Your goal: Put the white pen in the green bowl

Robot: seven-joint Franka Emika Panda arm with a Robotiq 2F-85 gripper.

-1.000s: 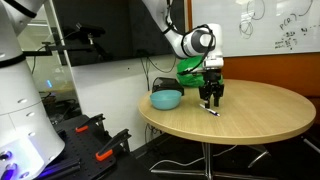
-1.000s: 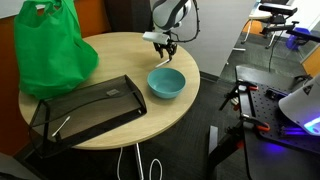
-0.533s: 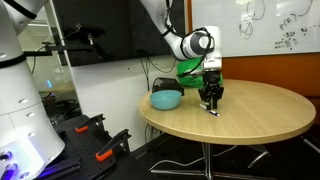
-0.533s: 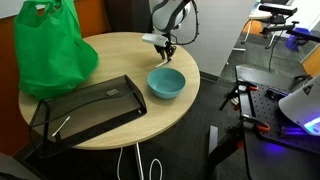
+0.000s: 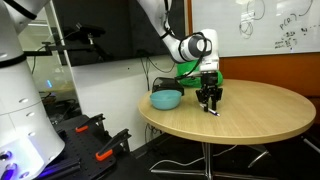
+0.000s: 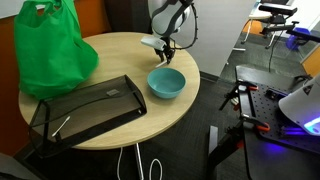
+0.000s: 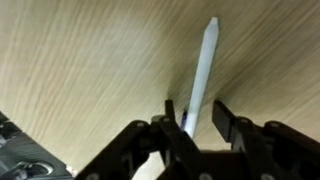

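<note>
The white pen (image 7: 203,65) lies flat on the round wooden table (image 5: 255,115). In the wrist view it runs up between my two fingers. My gripper (image 7: 193,108) is open and straddles the pen's near end, with a finger on each side and a gap to the right finger. In both exterior views the gripper (image 5: 209,101) (image 6: 165,48) points straight down just above the table. A bit of the pen (image 5: 213,112) shows under it. The teal-green bowl (image 5: 166,99) (image 6: 166,82) stands empty beside the gripper, near the table's edge.
A green bag (image 6: 52,45) (image 5: 190,70) stands on the table behind the bowl. A black tray (image 6: 85,108) lies on the table (image 6: 120,50) by the bag. Whiteboard, monitor and other robot parts surround the table.
My gripper has come down a little over the pen and shifted slightly toward the bowl. The pen and bowl have not moved.
</note>
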